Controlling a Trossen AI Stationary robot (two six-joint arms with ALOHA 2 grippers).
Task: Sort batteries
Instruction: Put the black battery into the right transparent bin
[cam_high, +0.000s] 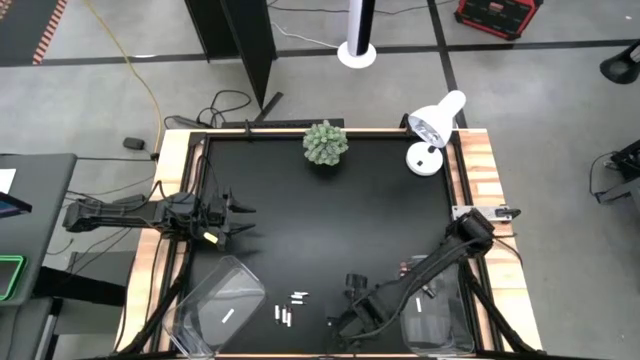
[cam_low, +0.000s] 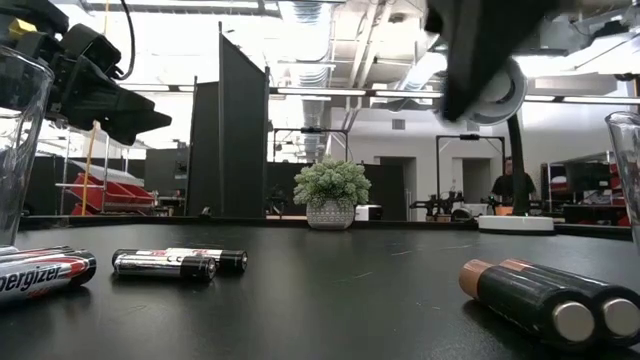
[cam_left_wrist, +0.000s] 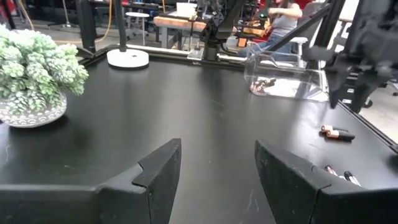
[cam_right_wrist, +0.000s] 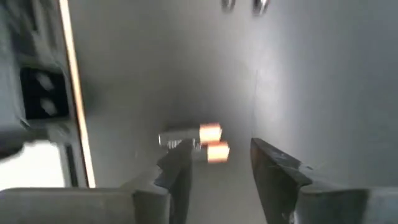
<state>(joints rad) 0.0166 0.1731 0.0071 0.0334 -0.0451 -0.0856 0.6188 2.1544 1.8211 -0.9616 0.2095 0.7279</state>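
Right tool: fingers parted, empty, poised low over the front of the tabletop. Copper-ended battery pair: lying side by side just ahead of the open gap, long axis roughly crosswise to it, so a wrist turn looks likely before closing. Right arm: stretched diagonally from the right edge toward the front middle. White batteries: small cluster nearby, toward the left clear bin. Right clear bin: holds a few dark batteries. Left tool: spread, empty, waiting at the left edge, well apart
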